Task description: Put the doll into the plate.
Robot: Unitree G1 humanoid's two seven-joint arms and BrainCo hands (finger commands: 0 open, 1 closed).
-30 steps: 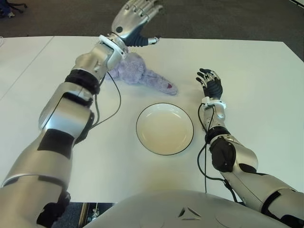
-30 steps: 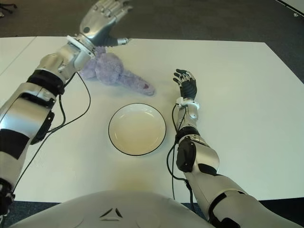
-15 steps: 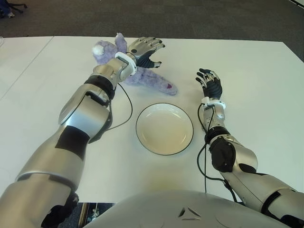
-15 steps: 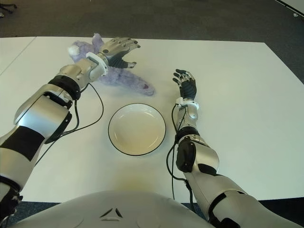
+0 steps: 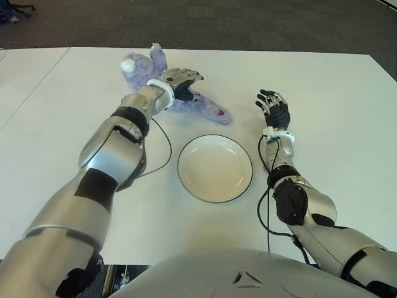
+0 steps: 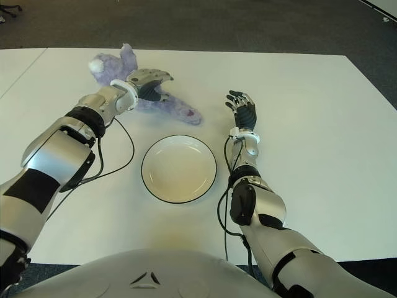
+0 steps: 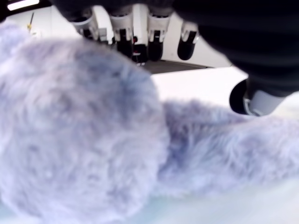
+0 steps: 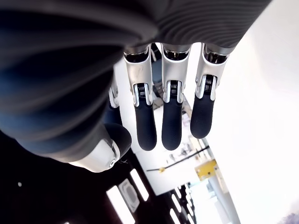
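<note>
While the fluffy lavender plush doll (image 5: 186,99) lies near the white tabletop's (image 5: 329,81) far edge, the left hand (image 5: 180,82) sits over it, fingers spread, not clamped. The black-rimmed cream round plate (image 5: 214,168) sits nearer; the right hand (image 5: 274,112), fingers relaxed apart, shows right of it.

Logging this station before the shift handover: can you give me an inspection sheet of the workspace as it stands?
Surface: white table, bare apart from the job's things.
Job's things: purple plush doll lying on the table behind the plate; white round plate with dark rim, nothing in it.
Clutter: nothing seen.
Hands: left hand over the doll's body, fingers extended, not closed on it; right hand open, to the right of the plate, holding nothing.
Cables: black cable looping from the left forearm; another cable along the right arm.
Surroundings: dark carpet floor beyond the table.
</note>
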